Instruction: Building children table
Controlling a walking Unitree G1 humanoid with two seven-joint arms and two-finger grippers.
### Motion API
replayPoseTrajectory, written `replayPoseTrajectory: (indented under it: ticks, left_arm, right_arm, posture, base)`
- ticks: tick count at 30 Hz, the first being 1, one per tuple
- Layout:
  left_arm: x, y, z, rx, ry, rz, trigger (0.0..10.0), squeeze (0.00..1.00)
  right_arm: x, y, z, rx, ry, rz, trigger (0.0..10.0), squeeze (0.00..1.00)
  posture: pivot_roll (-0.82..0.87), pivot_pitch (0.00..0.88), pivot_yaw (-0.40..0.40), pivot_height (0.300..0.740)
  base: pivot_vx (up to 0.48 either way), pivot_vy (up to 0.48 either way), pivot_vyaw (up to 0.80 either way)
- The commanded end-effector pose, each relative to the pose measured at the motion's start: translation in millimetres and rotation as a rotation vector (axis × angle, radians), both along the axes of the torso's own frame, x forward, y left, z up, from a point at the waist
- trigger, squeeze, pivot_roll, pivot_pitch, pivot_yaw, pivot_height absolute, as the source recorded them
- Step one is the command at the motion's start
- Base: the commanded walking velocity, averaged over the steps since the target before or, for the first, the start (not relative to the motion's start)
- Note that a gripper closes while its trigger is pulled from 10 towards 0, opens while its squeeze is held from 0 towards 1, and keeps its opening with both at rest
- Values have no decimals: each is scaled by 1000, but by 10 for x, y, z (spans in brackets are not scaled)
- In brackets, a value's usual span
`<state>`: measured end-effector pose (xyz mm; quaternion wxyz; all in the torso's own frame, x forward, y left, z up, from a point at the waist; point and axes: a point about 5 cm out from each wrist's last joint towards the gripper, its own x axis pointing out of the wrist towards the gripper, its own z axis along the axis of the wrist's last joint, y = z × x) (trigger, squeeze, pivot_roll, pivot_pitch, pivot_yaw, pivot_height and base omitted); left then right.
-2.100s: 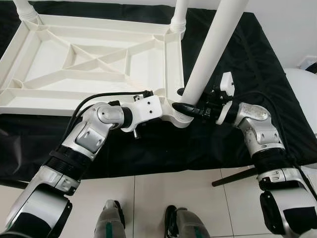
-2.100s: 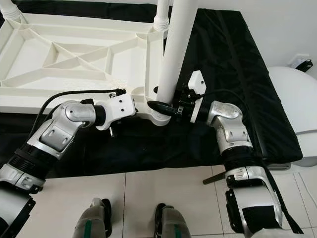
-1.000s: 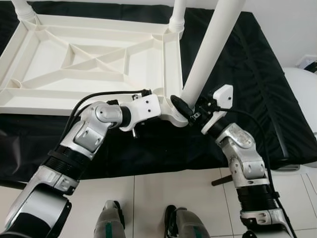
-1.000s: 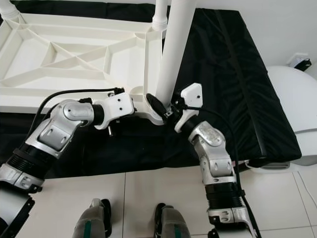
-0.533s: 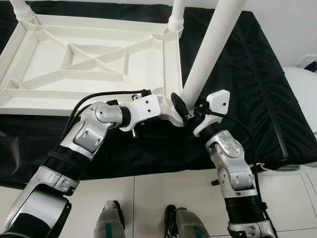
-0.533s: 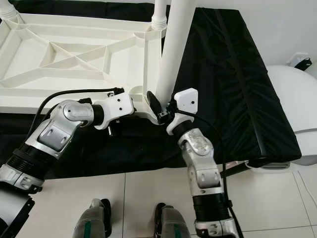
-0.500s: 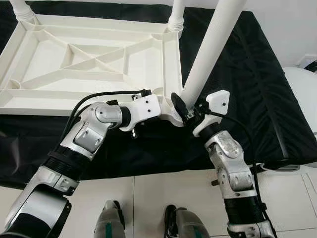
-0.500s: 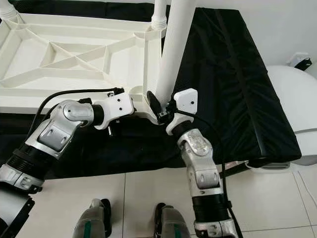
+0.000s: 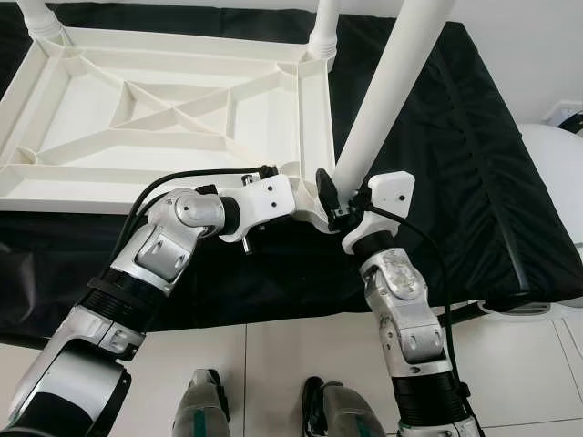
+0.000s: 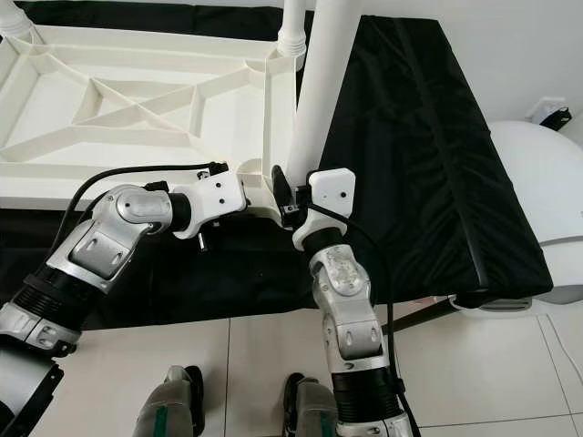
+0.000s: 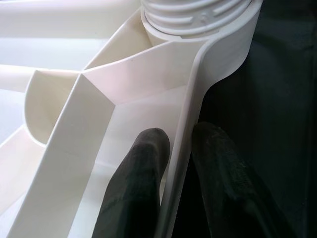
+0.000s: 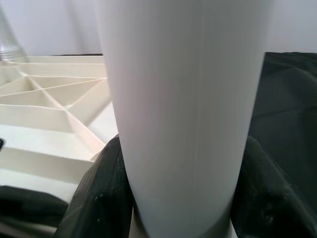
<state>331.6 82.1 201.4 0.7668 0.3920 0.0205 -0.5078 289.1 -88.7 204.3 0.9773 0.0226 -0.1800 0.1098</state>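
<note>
Left gripper (image 11: pixel 179 163) pinches the tabletop (image 9: pixel 164 118) rim at its near right corner, one finger on each side. Right gripper (image 12: pixel 181 188) clamps the base of the white leg (image 9: pixel 383 86) standing in that corner's socket, the upturned tabletop lying on a black cloth (image 9: pixel 455 164).

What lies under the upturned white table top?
A black cloth lies under the table top, spread out past its edges. Whatever the cloth rests on is covered.
</note>
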Motion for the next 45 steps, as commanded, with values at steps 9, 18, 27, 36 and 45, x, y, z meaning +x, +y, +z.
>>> replayPoseTrajectory:
  ticks: [9, 18, 27, 36, 45]
  left_arm:
    - [-50, -54, -33, 6, -13, -18, 10000, 0]
    - [-41, -40, -18, 7, -15, -13, 10000, 0]
    - [-36, -34, -13, 6, -13, -8, 10000, 0]
    - [-29, -35, -7, 3, -13, -7, 10000, 0]
    - [-34, -33, -12, 8, -12, -13, 10000, 0]
  right_arm:
    - [39, -2, -237, 106, 154, -208, 10000, 0]
    - [30, 46, -241, 120, 156, -161, 10000, 145]
    - [8, 93, -188, 147, 134, -21, 10000, 1000]
    - [117, -201, -48, 69, 63, 177, 10000, 1000]
    - [207, -420, 101, -52, 25, 431, 10000, 0]
  posture:
    - [94, 210, -41, 740]
    - [96, 216, -38, 740]
    - [91, 227, -34, 740]
    - [82, 232, -30, 740]
    - [79, 234, -25, 740]
  base:
    - [0, 0, 0]
    - [0, 0, 0]
    - [0, 0, 0]
    - [0, 0, 0]
    - [0, 0, 0]
